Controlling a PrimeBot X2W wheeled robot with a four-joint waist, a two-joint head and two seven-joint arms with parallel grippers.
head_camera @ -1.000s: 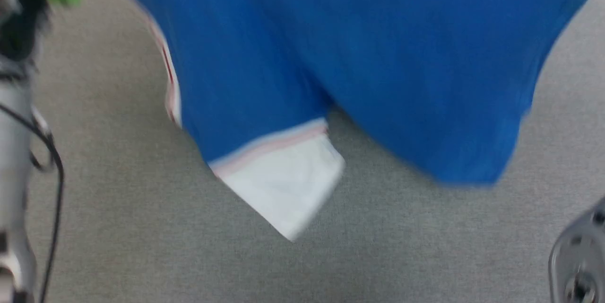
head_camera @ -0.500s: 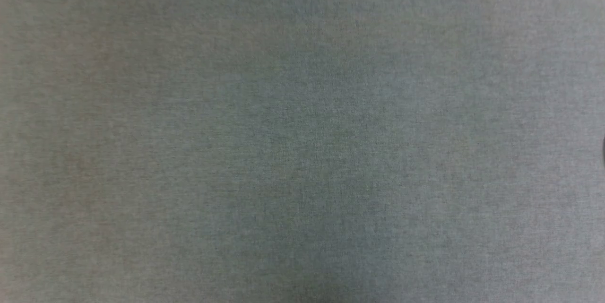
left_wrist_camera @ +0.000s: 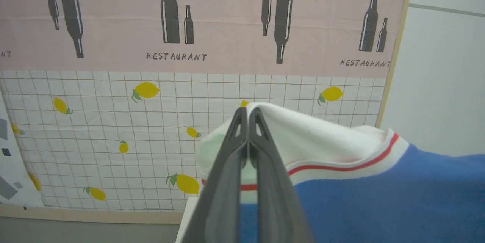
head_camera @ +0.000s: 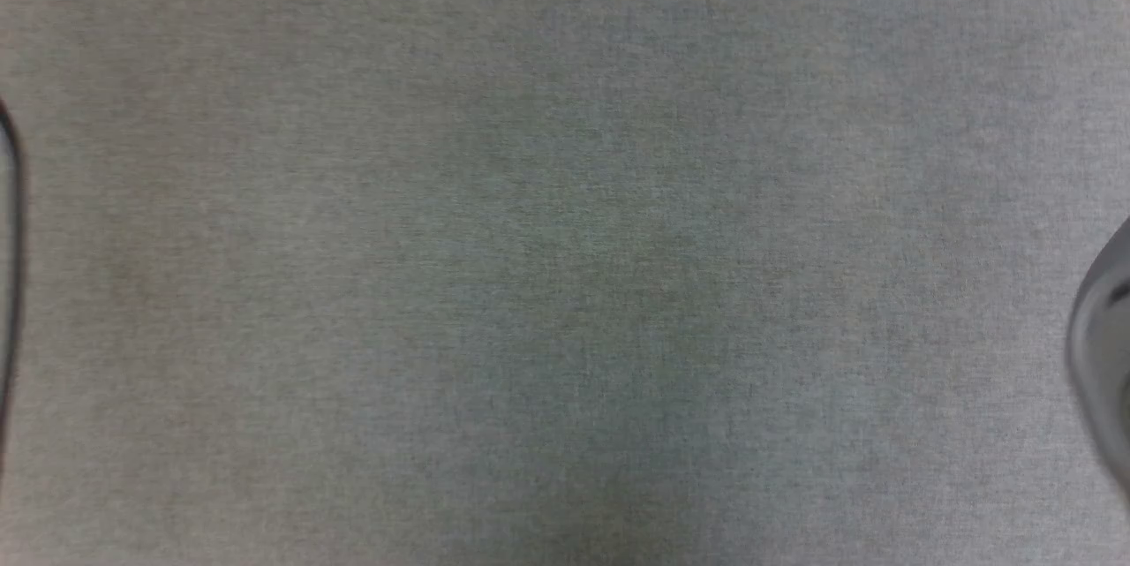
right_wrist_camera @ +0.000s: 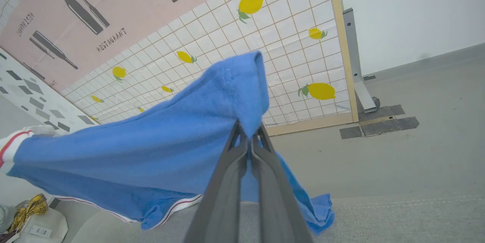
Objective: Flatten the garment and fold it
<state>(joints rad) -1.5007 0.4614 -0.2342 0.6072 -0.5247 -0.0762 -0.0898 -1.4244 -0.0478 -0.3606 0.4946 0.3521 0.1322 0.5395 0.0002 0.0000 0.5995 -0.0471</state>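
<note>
The garment (right_wrist_camera: 151,140) is a royal-blue jersey held up in the air between both grippers. In the left wrist view my left gripper (left_wrist_camera: 248,112) is shut on its white sleeve (left_wrist_camera: 310,137), just above the red-and-white stripe trim (left_wrist_camera: 341,169). My right gripper (right_wrist_camera: 248,129) is shut on a blue edge of the garment, which stretches away to the left, with a loose blue corner (right_wrist_camera: 318,212) hanging low. Lettering and number are hidden.
Grey cloth surface (head_camera: 565,248) lies below, with a dark cable (head_camera: 9,239) at the left edge and a pale arm part (head_camera: 1108,354) at the right. A partition printed with lemons and bottles (left_wrist_camera: 151,95) stands behind, on a metal foot (right_wrist_camera: 360,83). A pale bag (right_wrist_camera: 34,220) lies low left.
A second ago the blue garment with its white sleeve hung across the upper head view; it has left that view. A pale arm part has come back in at the right edge.
</note>
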